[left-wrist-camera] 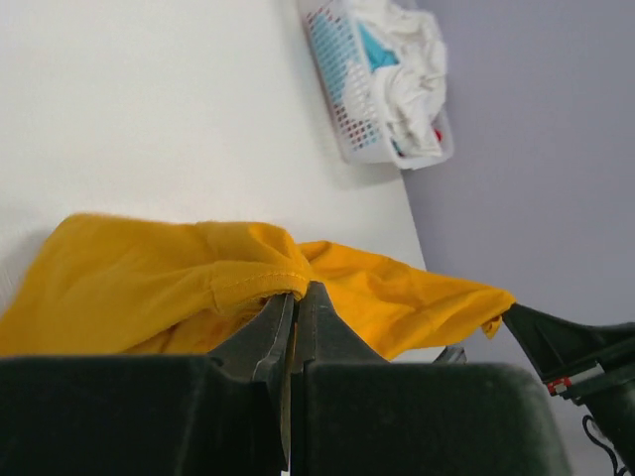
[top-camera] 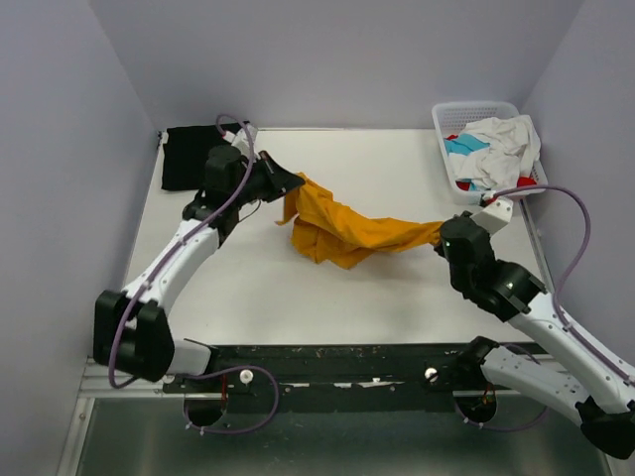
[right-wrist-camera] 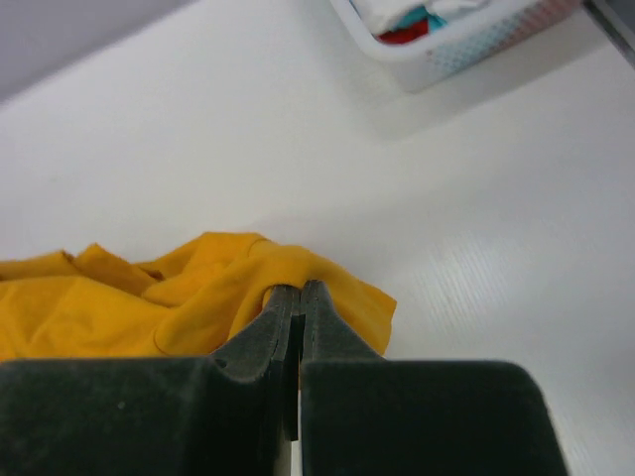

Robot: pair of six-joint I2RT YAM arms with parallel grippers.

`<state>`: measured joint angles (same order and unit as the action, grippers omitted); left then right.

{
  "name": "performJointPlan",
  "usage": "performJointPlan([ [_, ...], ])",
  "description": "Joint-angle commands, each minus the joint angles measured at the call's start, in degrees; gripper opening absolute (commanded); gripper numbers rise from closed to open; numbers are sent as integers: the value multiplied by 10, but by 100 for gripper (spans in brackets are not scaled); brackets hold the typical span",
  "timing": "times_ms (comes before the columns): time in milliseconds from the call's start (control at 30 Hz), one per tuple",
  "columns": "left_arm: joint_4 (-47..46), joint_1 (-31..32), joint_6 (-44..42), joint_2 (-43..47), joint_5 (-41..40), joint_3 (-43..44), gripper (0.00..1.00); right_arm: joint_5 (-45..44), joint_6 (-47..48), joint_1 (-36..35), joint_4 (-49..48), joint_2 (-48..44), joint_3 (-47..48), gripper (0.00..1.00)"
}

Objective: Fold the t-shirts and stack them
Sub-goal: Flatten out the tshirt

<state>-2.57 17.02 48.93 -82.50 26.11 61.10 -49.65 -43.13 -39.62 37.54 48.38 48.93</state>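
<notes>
The mustard-orange t-shirt [top-camera: 347,230] hangs bunched between my two grippers over the middle of the table. My left gripper [top-camera: 295,184] is shut on its left end; in the left wrist view the jaws [left-wrist-camera: 298,295] pinch a hemmed edge of the shirt [left-wrist-camera: 149,288]. My right gripper [top-camera: 443,238] is shut on its right end; in the right wrist view the jaws [right-wrist-camera: 300,293] pinch a fold of the shirt [right-wrist-camera: 149,302]. A black t-shirt [top-camera: 185,157] lies flat at the table's far left corner. White, teal and red shirts [top-camera: 496,149] are heaped in the basket.
The white lattice basket [top-camera: 444,127] stands at the far right corner, also in the left wrist view [left-wrist-camera: 342,109] and the right wrist view [right-wrist-camera: 466,55]. Grey walls enclose the table on three sides. The white table [top-camera: 327,297] extends in front of the shirt.
</notes>
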Motion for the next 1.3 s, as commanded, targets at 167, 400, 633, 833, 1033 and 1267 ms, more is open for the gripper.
performJointPlan([
  [167,142,17,-110,310,-136,61,0,129,153,4,-162,-53,175,1],
  [400,199,21,-148,401,-182,175,0,249,221,4,-157,17,358,1],
  [633,259,20,-214,314,-286,318,0,134,297,4,-204,116,439,1],
  [833,270,-13,-246,144,-331,404,0,22,395,19,-286,264,460,1],
  [1033,331,-95,-238,-68,-225,640,0,163,388,139,-322,425,574,1],
  [1267,342,-152,-188,-154,-102,833,0,232,422,180,-302,491,755,1],
])
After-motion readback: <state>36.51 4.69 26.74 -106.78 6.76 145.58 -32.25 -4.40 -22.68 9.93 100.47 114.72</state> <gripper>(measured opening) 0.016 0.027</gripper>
